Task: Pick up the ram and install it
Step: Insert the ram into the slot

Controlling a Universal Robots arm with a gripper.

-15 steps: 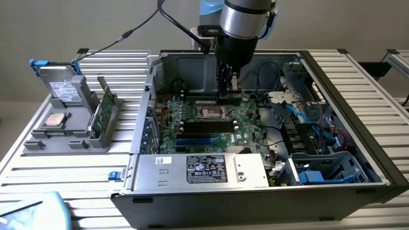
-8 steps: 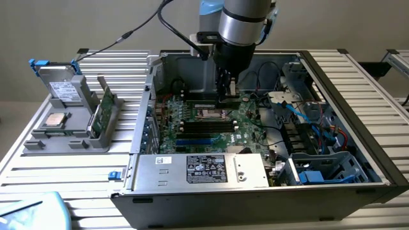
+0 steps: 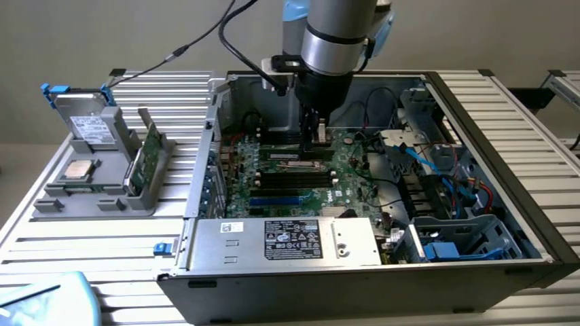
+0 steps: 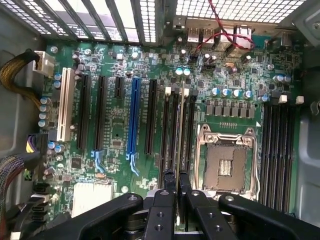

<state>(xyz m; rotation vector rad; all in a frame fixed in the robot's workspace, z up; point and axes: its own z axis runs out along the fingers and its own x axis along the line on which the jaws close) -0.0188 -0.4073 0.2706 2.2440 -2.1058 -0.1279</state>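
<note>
My gripper reaches down into the open computer case, over the motherboard. It is shut on the ram, a thin green stick that the wrist view shows edge-on between the two black fingers. The ram runs along the row of black memory slots just beside the empty processor socket. In the exterior view the ram hangs upright under the fingers, close over the board. Whether it touches a slot I cannot tell.
A grey holder at the exterior view's left carries a hard drive, a silver processor chip and a taller green card. The power supply sits at the case front. Cables and a drive cage crowd the right.
</note>
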